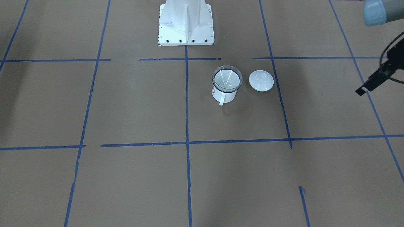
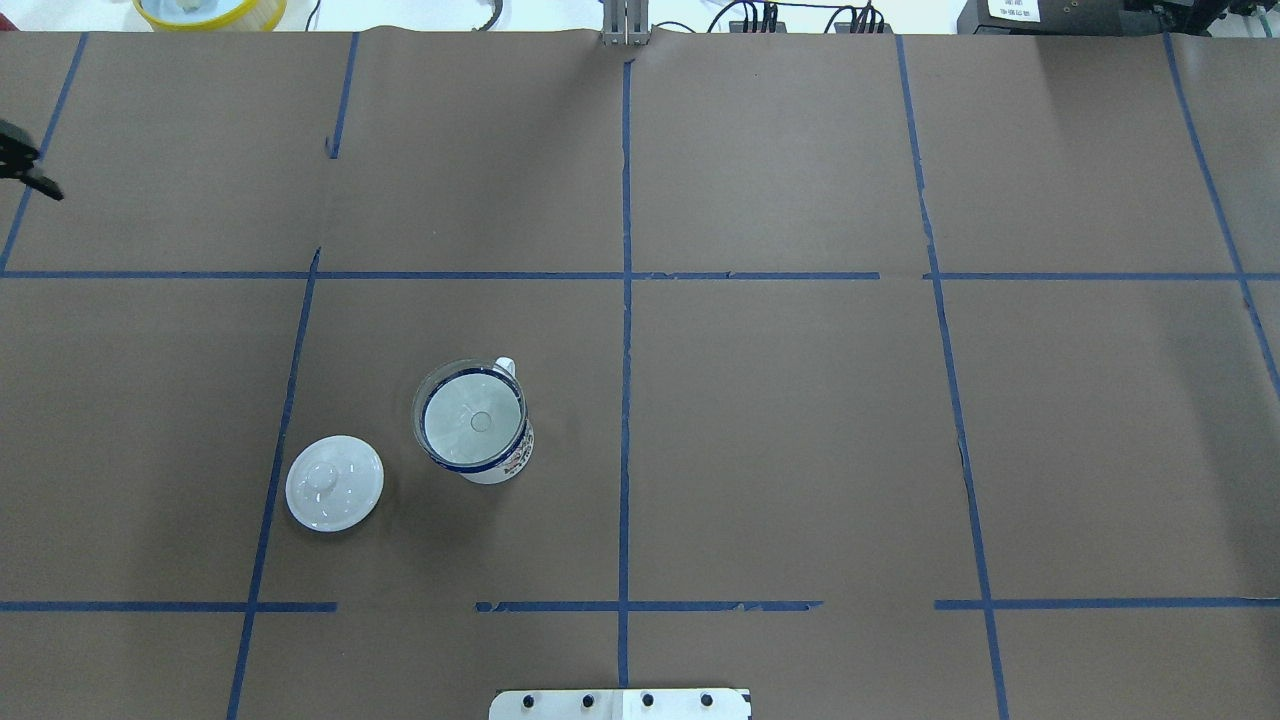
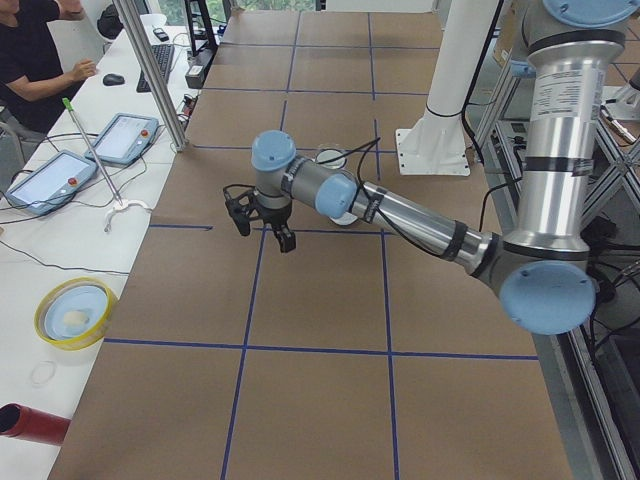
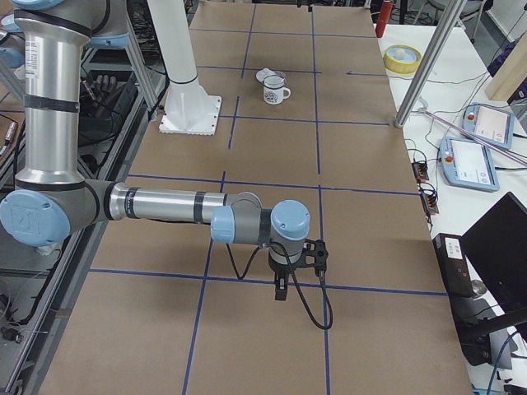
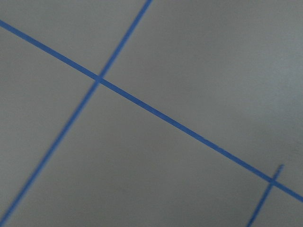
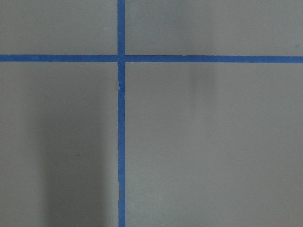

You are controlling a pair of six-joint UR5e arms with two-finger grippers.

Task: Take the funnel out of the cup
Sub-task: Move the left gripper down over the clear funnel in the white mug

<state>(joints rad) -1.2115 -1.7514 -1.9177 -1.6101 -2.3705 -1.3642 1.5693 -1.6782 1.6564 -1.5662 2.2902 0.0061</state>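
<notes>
Currently clear plastic conical funnel [image 2: 472, 418] seats by its wide mouth on blue-rimmed white enamel mug [image 2: 505, 468]; left gripper [image 3: 264, 238] spread, empty, at worktop's left edge; right gripper [image 4: 282, 290] spread, empty.

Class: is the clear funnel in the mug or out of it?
In. The funnel sits upright in the cup, its mouth over the blue rim.

Silver tubes [image 3: 565, 150], pale blue joint caps [image 3: 545, 297], black left tool [image 3: 264, 234]
</notes>
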